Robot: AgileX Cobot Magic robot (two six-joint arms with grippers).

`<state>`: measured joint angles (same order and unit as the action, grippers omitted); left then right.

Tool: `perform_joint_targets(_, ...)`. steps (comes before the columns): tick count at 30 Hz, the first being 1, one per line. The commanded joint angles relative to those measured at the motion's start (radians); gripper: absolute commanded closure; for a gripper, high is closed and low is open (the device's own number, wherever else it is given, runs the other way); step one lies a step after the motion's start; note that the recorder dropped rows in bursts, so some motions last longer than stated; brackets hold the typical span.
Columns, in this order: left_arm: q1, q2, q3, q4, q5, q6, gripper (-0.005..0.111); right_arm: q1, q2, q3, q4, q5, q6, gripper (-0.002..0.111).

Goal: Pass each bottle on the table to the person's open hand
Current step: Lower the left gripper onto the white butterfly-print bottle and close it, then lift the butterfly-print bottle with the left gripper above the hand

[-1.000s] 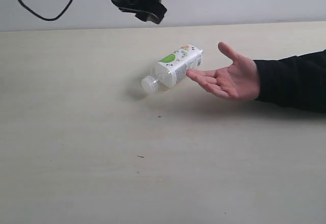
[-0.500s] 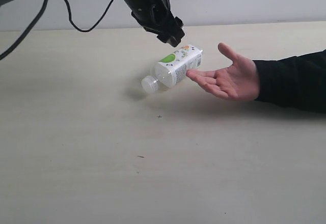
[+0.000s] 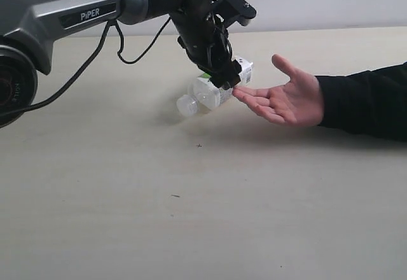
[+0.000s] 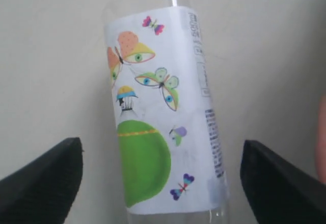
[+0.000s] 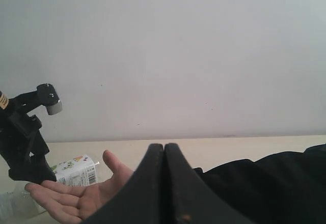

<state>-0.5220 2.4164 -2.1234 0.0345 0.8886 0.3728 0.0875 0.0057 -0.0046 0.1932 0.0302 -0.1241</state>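
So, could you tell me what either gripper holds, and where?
Nothing: the left gripper straddles the bottle, jaws open; the right gripper is shut, empty.

Left gripper [image 4: 160, 143] downturned, jaws wide apart; right gripper [image 5: 164, 147] level, jaws tight together.

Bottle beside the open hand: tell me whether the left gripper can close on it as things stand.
Probably yes. The left gripper stands open astride the bottle, nothing between; the hand lies beside it, outside the jaws.
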Motion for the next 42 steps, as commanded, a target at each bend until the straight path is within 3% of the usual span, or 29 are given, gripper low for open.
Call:
perform_joint_targets(1,-0.002,0.003,-0.007,0.010,-0.025,-0.072,0.026,-0.005,-0.006,0.005,0.002,-0.014,-0.004,0.108)
perform_joint_targets(21,-0.002,0.071,-0.007,0.015,-0.074,-0.118,0.028,-0.005,-0.006,0.005,0.002,-0.014,-0.004,0.108)
perform_joint_targets(25,-0.002,0.071,-0.007,0.019,-0.062,-0.115,0.052,-0.005,-0.006,0.005,0.002,-0.014,-0.004,0.108)
perform_joint_targets(29,-0.002,0.071,-0.007,0.048,-0.049,-0.119,0.099,-0.005,-0.006,0.005,0.002,-0.014,-0.004,0.108)
perform_joint_targets(30,-0.002,0.069,-0.007,0.057,-0.049,-0.119,0.107,-0.005,-0.006,0.005,0.002,-0.014,-0.004,0.108)
perform_joint_targets(42,-0.006,-0.113,-0.007,0.086,-0.050,-0.122,0.105,-0.005,-0.006,0.005,0.002,-0.014,-0.004,0.108)
